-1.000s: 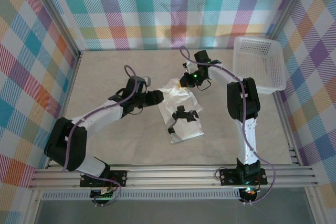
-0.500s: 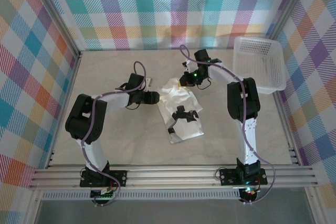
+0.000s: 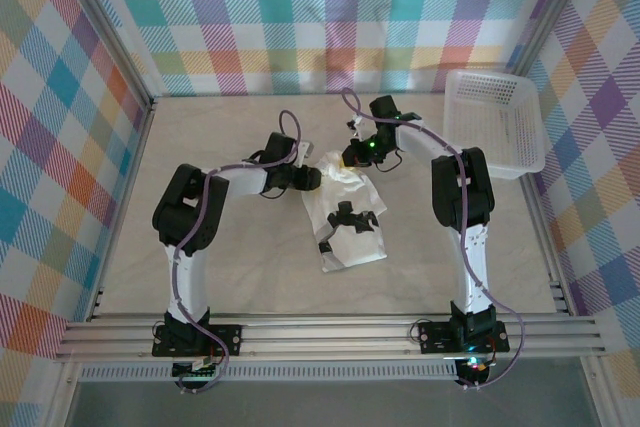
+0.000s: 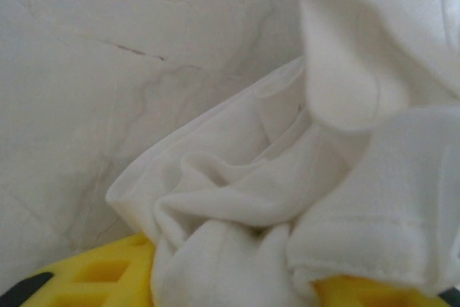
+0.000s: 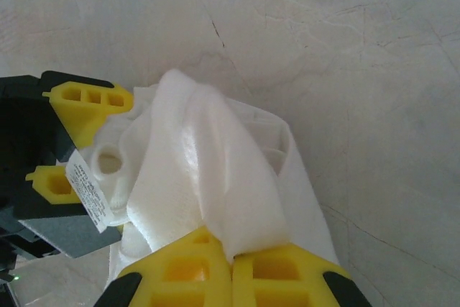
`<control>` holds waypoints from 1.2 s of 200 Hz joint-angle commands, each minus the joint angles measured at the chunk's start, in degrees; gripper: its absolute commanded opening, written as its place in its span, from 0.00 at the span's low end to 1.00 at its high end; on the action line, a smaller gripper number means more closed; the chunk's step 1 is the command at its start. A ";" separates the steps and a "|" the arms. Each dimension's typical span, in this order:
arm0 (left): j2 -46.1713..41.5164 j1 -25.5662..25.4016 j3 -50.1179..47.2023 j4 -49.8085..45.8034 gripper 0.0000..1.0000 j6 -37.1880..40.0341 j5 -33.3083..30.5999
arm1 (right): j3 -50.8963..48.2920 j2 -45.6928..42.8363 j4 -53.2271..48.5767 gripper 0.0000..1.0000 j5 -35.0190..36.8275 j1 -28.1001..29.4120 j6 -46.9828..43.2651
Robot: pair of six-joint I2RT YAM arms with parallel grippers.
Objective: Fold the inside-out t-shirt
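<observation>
Left tool (image 3: pixel 308 177): set at the far-left corner of the inside-out t-shirt (image 3: pixel 350 247), yellow fingers (image 5: pixel 85 97) part-way apart, with bunched hem between them; cannot tell whether gripping yet; probably placed there to take a second corner for the fold.
Inside-out t-shirt: lying mid-tabletop (image 3: pixel 230 247) between the two arms, narrow and rumpled, dark patch (image 3: pixel 345 217) facing up, far end gathered into a raised bunch, near end flat.
Right tool (image 3: pixel 352 157): clamped on the far edge of the cloth, fingers pressed together, with a white ridge rising from between them; likely holding that edge up off the surface to leave room for the left tool.
Basket (image 3: pixel 495 119): standing at the far-right corner, well apart from the cloth; seemingly no part of this step.
Change, left arm: a second ago stretched low across the left side, tool beside the shirt's left edge; now folded sharply at the elbow, tool lowered onto much the same spot, just beside the right tool.
Change, t-shirt: same place and much the same outline, as far as can be told.
Change, right arm and basket: none visible.
</observation>
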 commanded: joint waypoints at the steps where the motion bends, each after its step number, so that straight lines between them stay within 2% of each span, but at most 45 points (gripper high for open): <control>1: 2.16 -0.62 0.71 -1.70 0.37 -0.01 1.05 | 1.48 0.62 -1.25 0.00 -1.82 0.09 -1.06; 23: 1.79 -0.67 0.73 -2.31 0.22 -1.54 0.79 | 1.39 0.61 -1.25 0.00 -1.33 0.09 -0.77; 40: 0.31 0.04 0.85 -1.61 0.00 -6.10 2.02 | 1.11 -0.20 -0.85 0.00 -1.05 -0.25 0.63; 78: -8.75 5.67 -1.18 8.26 0.00 -22.19 12.67 | -1.78 -6.53 5.31 0.00 -6.46 -1.58 8.64; 109: -16.07 9.78 4.60 9.82 0.00 -31.22 19.23 | 5.53 -12.17 6.68 0.00 -8.35 -1.84 13.38; 127: -21.99 11.09 7.52 8.78 0.00 -32.82 20.23 | 10.63 -15.66 8.74 0.00 -9.62 -2.61 15.74; 146: -28.84 11.03 7.35 3.58 0.00 -29.50 18.44 | 11.22 -19.23 12.72 0.00 -11.35 -2.92 16.38; 174: -37.34 10.50 -3.43 -1.41 0.00 -24.99 13.74 | 0.55 -21.14 17.71 0.00 -14.30 -2.75 17.48; 219: -42.36 7.18 -28.13 1.00 0.00 -29.58 12.08 | -28.53 -22.00 26.86 0.00 -17.65 0.24 20.86; 240: -43.89 5.19 -35.34 1.80 0.00 -31.33 10.99 | -35.75 -24.23 27.80 0.00 -18.46 1.66 21.65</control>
